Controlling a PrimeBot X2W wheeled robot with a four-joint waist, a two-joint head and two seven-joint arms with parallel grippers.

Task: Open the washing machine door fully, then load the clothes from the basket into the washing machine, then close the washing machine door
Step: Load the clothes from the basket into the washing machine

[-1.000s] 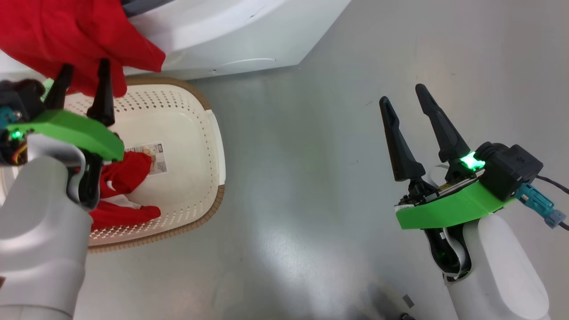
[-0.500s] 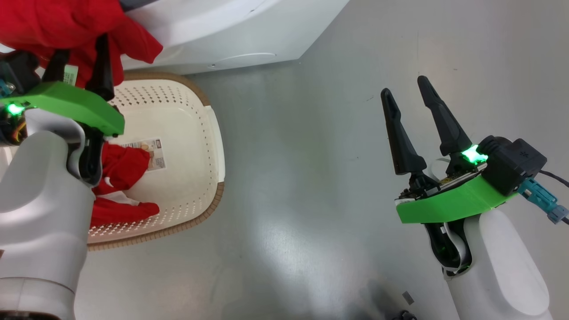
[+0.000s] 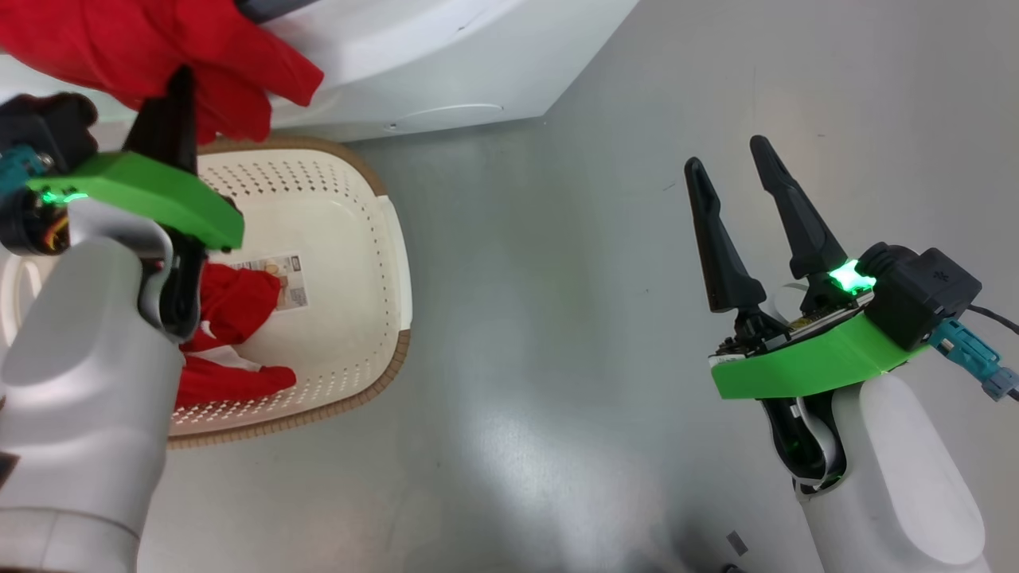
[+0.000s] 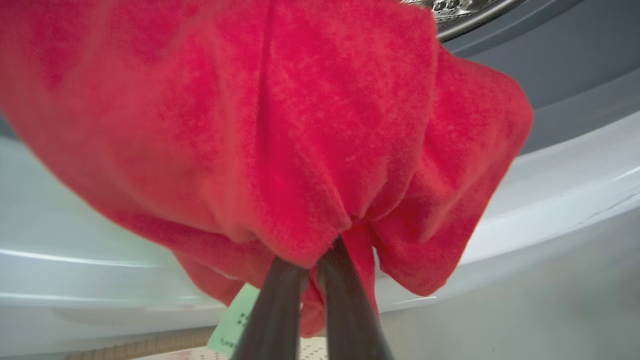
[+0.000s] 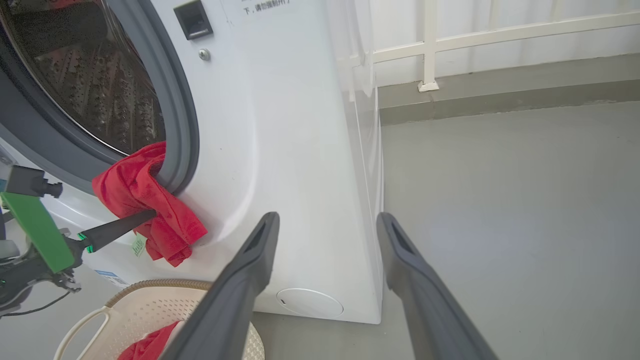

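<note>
The left gripper (image 4: 311,261) is clamped tight on the red garment (image 4: 300,125) draped out of the washing machine (image 5: 280,150) mouth. Loading is midway, I'd say: that cloth needs pushing inside the drum (image 5: 100,90), and more clothes (image 3: 231,302) wait in the basket (image 3: 396,239) at the machine's foot.

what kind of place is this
Probably a laundry area, maybe a utility balcony: a white front-loading washing machine, a basket holding red clothes on a bare grey floor, and a white railing behind.
</note>
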